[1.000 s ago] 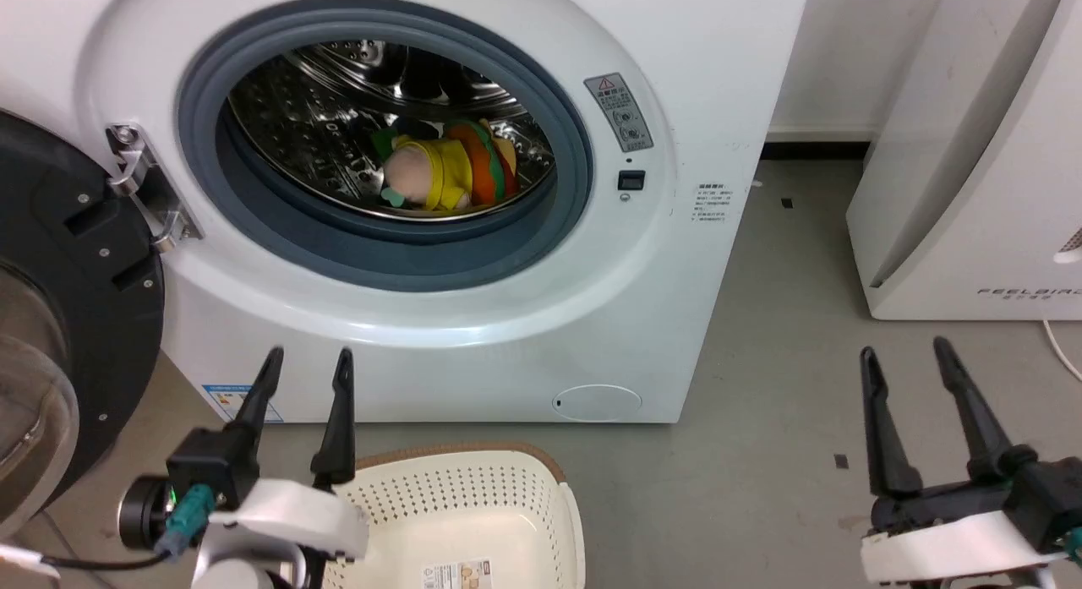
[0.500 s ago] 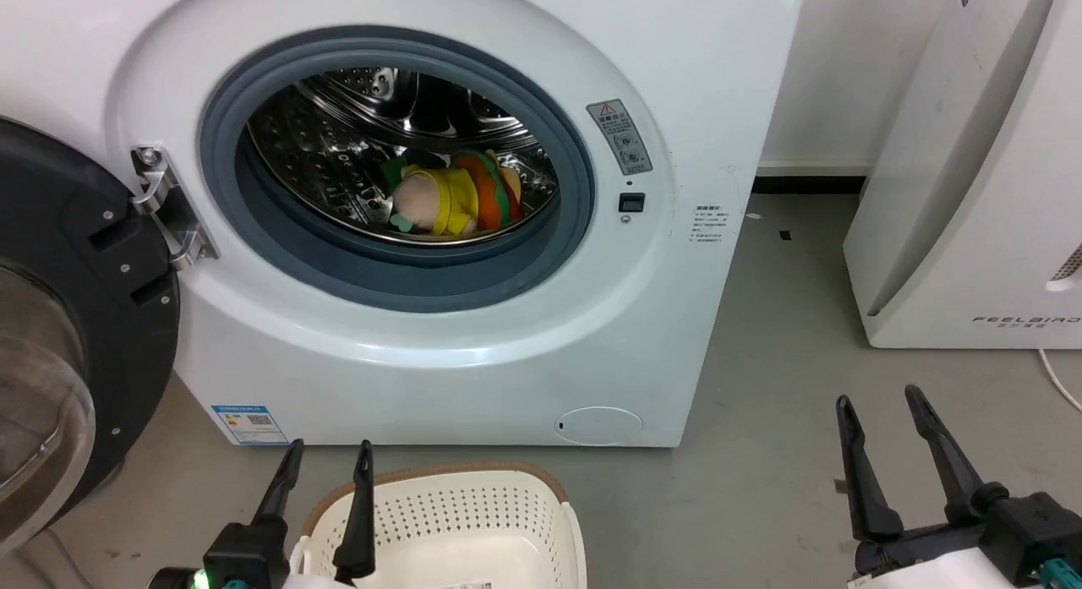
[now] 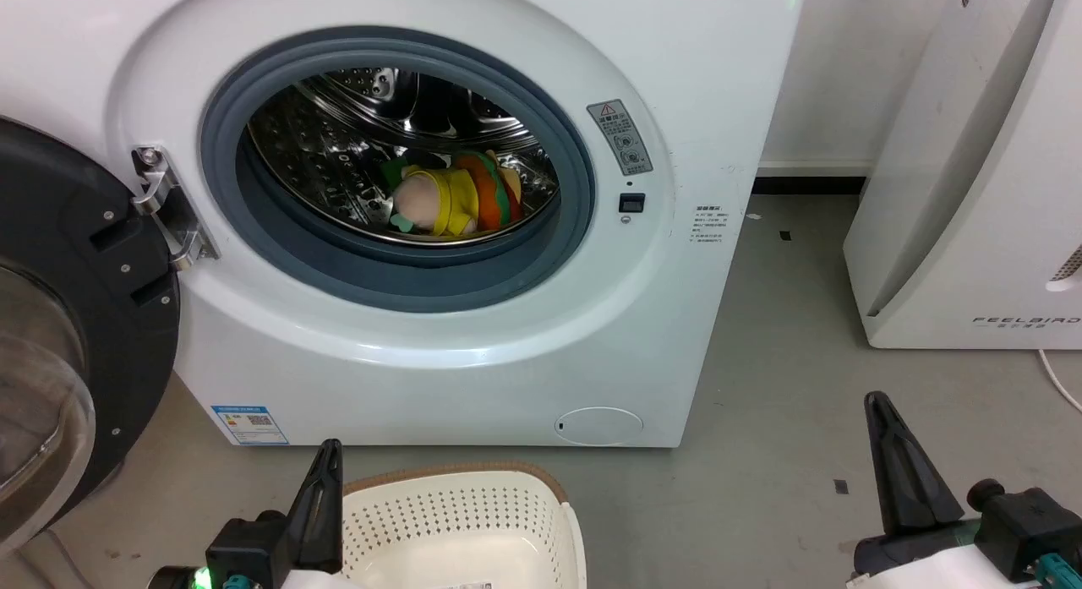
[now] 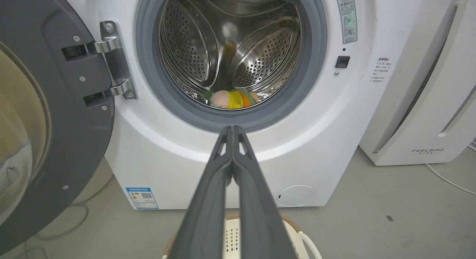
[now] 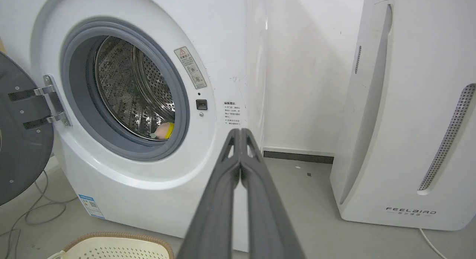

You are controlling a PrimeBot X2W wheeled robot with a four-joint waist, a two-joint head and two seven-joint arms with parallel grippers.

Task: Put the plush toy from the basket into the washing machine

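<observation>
The hamburger plush toy (image 3: 452,199) lies inside the steel drum of the white washing machine (image 3: 676,302), peach end toward me; it also shows low in the drum as the plush toy (image 4: 232,99) and the plush toy (image 5: 163,130). The black round door (image 3: 59,335) hangs wide at the left. The cream basket (image 3: 461,521) sits on the floor before the machine, nothing visible in the part that shows. My left gripper (image 3: 328,454) is shut, low beside the basket's left rim. My right gripper (image 3: 879,407) is shut over bare floor at the lower right.
A white FEELBIRD appliance (image 3: 972,200) stands to the right of the machine, with a white cable (image 3: 1061,365) on the grey floor by it. Cables (image 4: 55,229) trail on the floor under the door.
Both grippers have gone from open to shut, fingers pressed together. Before that the head camera tilted up, so the whole picture shifted. The plush toy has stayed in the drum.
</observation>
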